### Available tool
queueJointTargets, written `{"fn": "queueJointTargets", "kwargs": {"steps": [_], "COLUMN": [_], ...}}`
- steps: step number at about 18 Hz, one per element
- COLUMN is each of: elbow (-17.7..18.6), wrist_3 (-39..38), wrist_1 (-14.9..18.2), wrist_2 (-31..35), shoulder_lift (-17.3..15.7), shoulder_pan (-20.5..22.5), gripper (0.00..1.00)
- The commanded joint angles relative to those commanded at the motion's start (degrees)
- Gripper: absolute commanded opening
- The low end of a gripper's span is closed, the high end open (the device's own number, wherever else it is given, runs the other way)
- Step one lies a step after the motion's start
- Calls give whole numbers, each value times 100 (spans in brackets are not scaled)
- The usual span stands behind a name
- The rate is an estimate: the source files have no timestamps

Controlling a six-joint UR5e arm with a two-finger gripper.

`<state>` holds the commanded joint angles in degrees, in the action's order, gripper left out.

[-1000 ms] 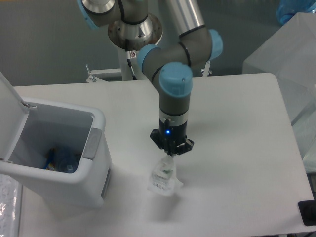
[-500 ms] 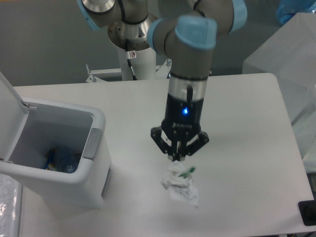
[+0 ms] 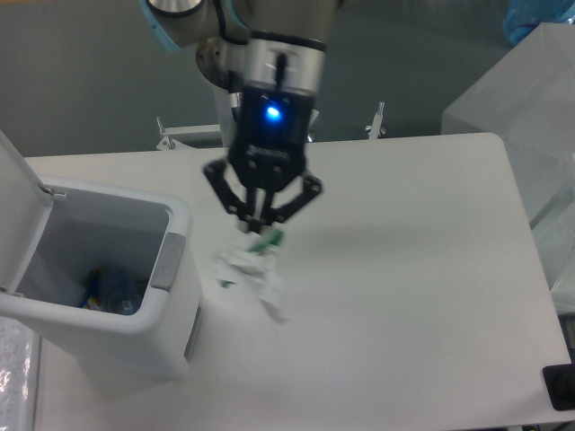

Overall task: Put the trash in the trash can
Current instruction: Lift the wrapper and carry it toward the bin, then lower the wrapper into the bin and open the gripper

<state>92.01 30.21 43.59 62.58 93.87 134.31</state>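
My gripper [image 3: 260,232] hangs well above the table, just right of the trash can, and is shut on the top of a crumpled white wrapper [image 3: 246,272] with a green mark. The wrapper dangles below the fingers, clear of the table. The trash can [image 3: 135,323] is a white boxy bin at the left with its lid [image 3: 18,193] swung up and open and a grey panel on its right side. Inside it, at the bottom, lies a bluish crushed bottle [image 3: 110,289].
The white table [image 3: 422,269] spreads to the right of the bin. A frosted plastic box [image 3: 526,99] stands at the back right, and a small black object [image 3: 561,388] sits at the front right edge.
The gripper rose with the wrapper off the table, then swung left toward the trash can. The bin and the bottle in it stayed put.
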Motion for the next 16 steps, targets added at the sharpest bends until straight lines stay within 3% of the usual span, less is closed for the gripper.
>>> {"fn": "queueJointTargets", "kwargs": {"steps": [2, 4, 9, 14, 16], "elbow": [141, 203, 238, 563, 686], "wrist_3": [780, 1073, 1110, 1118, 1118], "wrist_1": [9, 18, 18, 9, 0], "wrist_2": [18, 26, 44, 44, 44], "shoulder_lift": [0, 0, 9, -61, -70], "shoulder_pan": [-167, -439, -756, -933, -959], "gripper": [0, 0, 0, 1, 16]}}
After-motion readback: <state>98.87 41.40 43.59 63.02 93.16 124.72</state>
